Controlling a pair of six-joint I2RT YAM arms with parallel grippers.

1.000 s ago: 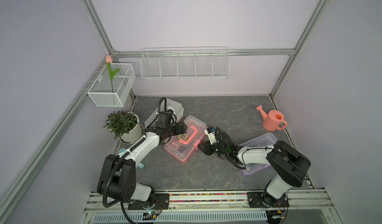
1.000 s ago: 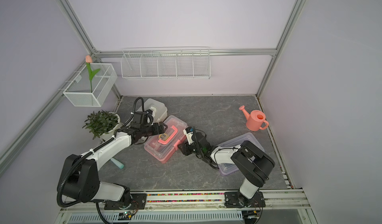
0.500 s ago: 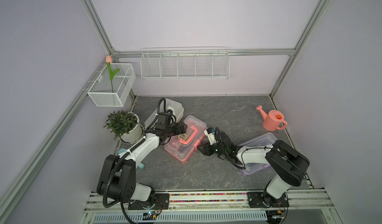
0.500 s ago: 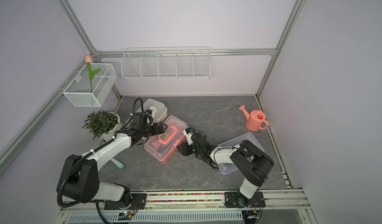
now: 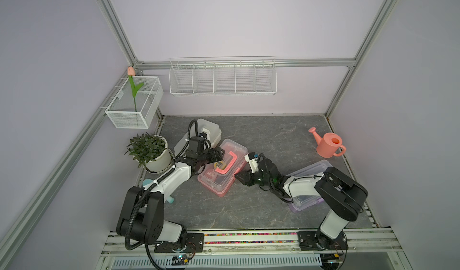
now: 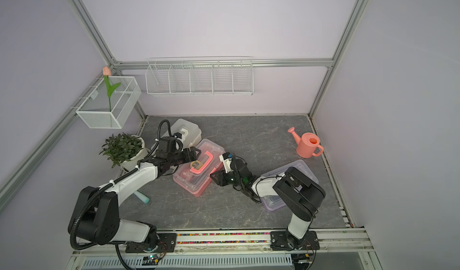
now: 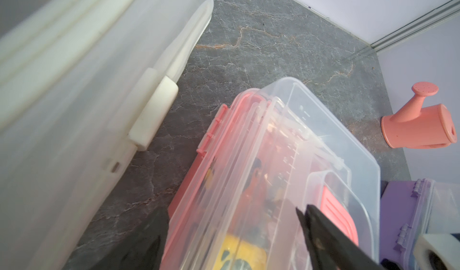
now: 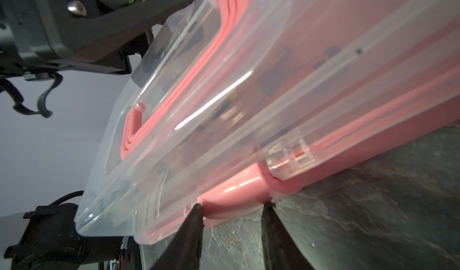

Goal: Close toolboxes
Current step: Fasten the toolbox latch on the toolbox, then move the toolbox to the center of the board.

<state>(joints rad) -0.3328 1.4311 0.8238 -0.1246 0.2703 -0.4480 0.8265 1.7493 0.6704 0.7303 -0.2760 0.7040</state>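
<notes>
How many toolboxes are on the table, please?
3: the white toolbox at the back left, the pink toolbox in the middle, the purple toolbox partly under the right arm.

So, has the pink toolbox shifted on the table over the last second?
No. In a top view the pink toolbox lies at the same spot and angle relative to the white toolbox and the potted plant.

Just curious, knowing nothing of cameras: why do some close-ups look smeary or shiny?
Left wrist view: the white toolbox sits near the lens, blurred. Right wrist view: a glare streak crosses the lid of the pink toolbox. Both top views: even light.
</notes>
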